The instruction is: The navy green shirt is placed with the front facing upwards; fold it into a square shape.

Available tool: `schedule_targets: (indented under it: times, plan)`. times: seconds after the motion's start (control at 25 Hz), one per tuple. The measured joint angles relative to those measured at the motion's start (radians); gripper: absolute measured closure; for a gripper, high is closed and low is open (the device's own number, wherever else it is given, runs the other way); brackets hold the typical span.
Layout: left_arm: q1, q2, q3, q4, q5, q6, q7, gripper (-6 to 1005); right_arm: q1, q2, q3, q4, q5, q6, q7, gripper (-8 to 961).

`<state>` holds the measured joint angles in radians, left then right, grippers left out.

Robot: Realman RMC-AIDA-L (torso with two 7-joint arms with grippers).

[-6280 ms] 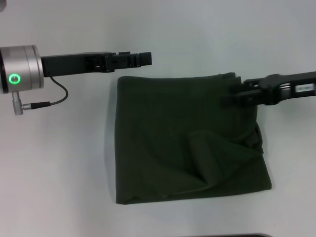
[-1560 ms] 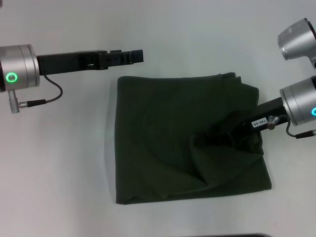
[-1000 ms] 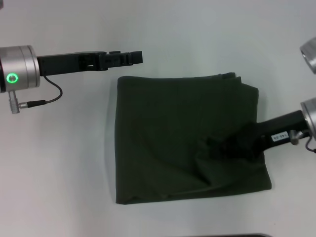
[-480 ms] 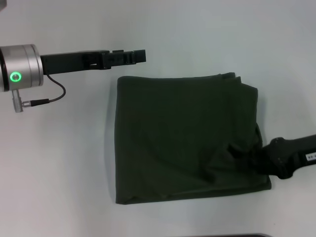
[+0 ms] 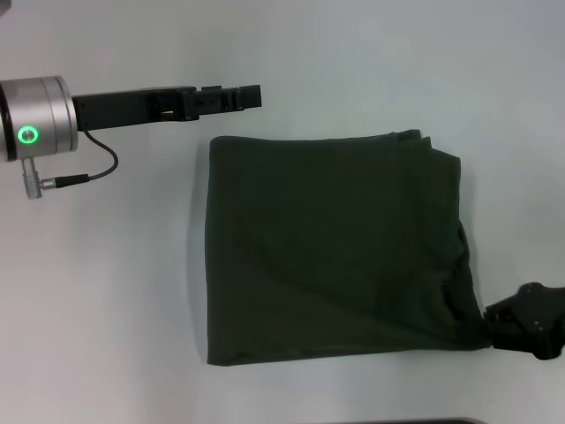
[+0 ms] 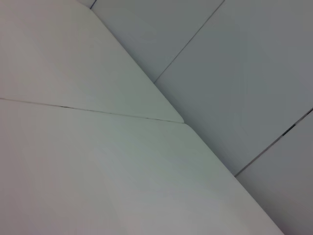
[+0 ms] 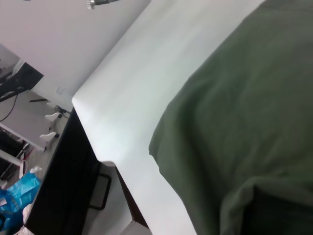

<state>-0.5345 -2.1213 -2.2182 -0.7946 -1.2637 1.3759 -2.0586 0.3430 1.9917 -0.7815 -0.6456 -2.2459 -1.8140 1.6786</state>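
The navy green shirt (image 5: 335, 247) lies folded into a rough square on the white table (image 5: 106, 291), plain green side up, with no letters or collar showing. Its far right corner shows stacked layered edges. My right gripper (image 5: 493, 323) sits low at the shirt's near right corner, touching the cloth edge there. The right wrist view shows the shirt (image 7: 244, 107) up close, with a soft fold near the camera. My left gripper (image 5: 254, 95) hovers over bare table just beyond the shirt's far left corner, apart from the cloth.
The left arm's silver wrist (image 5: 35, 132) with its green light and cable reaches in from the left. The right wrist view shows the table's edge (image 7: 93, 142), with floor clutter and a blue bag (image 7: 14, 196) below. The left wrist view shows bare table (image 6: 98, 161) and grey panels beyond its edge.
My right gripper has swept across the shirt from its far right edge through the middle to the near right corner, and the raised wrinkle has flattened. The left arm has barely moved.
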Motion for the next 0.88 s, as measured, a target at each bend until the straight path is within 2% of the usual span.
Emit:
schedule_targets:
  times: [0.32, 0.6, 0.68, 0.88]
  plan:
    - [-0.004, 0.000, 0.000, 0.000, 0.000, -0.008, 0.000, 78, -0.023, -0.020, 0.055, 0.009, 0.000, -0.010, -0.026, 944]
    - [-0.005, 0.000, 0.000, 0.000, 0.000, -0.012, 0.002, 78, -0.008, -0.023, 0.072, 0.014, -0.047, -0.011, 0.009, 801]
    - [-0.005, 0.000, 0.000, 0.000, 0.000, -0.015, 0.003, 78, -0.011, -0.025, 0.100, 0.015, -0.047, -0.013, 0.012, 758]
    - [-0.008, 0.000, 0.000, 0.000, 0.000, -0.015, 0.004, 78, -0.018, -0.048, 0.219, 0.016, -0.048, -0.025, 0.019, 642]
